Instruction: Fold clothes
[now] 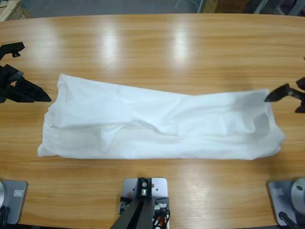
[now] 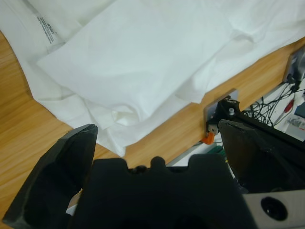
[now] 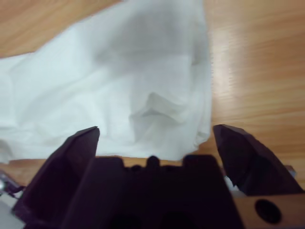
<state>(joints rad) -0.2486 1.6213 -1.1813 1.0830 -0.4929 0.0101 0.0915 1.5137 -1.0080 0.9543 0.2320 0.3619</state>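
One white T-shirt lies on the wooden table, folded into a long band whose long axis runs left to right across the high view, with creases near the middle and layered folds at the left end. Two grippers flank it. The left gripper sits just off the band's left end, its jaws spread apart and holding nothing. The right gripper sits at the right end, its jaws likewise spread and holding nothing. In the left wrist view, tiny dark print shows on the fabric.
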